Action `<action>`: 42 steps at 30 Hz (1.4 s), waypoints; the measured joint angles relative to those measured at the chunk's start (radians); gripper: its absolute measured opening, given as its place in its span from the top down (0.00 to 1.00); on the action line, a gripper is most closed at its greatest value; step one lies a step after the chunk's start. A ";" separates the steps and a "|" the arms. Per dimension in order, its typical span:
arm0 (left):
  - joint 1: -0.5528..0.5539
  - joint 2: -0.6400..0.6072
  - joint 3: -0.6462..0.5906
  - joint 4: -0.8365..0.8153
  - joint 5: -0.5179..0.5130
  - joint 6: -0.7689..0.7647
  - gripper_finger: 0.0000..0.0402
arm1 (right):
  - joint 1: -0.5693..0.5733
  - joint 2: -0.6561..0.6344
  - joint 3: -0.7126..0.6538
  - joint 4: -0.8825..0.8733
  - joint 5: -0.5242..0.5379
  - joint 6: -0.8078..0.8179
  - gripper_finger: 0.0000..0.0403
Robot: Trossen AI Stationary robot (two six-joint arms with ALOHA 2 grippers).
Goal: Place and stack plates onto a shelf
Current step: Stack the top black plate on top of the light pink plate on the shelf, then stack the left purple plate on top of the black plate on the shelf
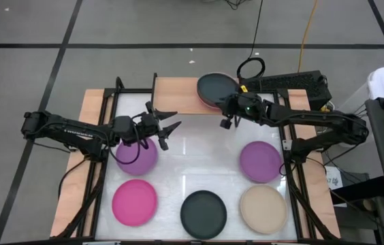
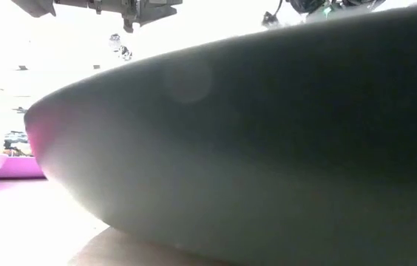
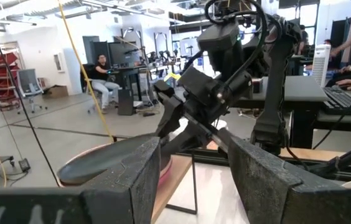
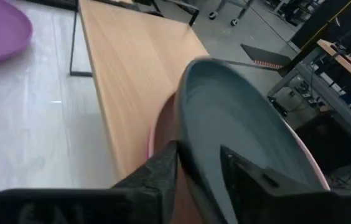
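Observation:
A black plate (image 1: 214, 87) sits tilted over a light pink plate (image 4: 160, 126) at the right end of the light-wood shelf (image 1: 176, 95) by the table's far edge. My right gripper (image 1: 227, 111) is opening at this black plate's rim. My left gripper (image 1: 167, 129) hovers open above the table, just right of a purple plate (image 1: 135, 155), and touches nothing. Flat on the table lie that purple plate, a second purple plate (image 1: 260, 161), a magenta plate (image 1: 135, 202), another black plate (image 1: 203, 214) and a beige plate (image 1: 263, 209). My right gripper is letting go of the black plate at the near side of its rim (image 4: 191, 134), one finger on the upper face and the other under the rim, above the pink plate. The fingers come slanting from the table's right and near side. The plate is tilted, near side raised.
The shelf's left part (image 1: 168, 95) is bare wood. A black box and cables lie beyond the table's far right corner. In the low view the near black plate (image 2: 268, 148) fills most of the picture. People sit at desks in the room behind.

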 joint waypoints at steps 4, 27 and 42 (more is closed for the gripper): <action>0.000 0.000 0.000 0.000 0.001 -0.001 0.52 | 0.015 -0.050 0.000 -0.027 -0.003 0.043 0.64; -0.102 0.219 0.185 -0.465 0.316 -0.220 0.52 | 0.278 -0.439 -0.245 -0.071 0.019 0.233 0.61; -0.213 0.555 0.513 -0.943 0.508 -0.342 0.52 | 0.373 -0.621 -0.345 -0.066 0.022 0.268 0.61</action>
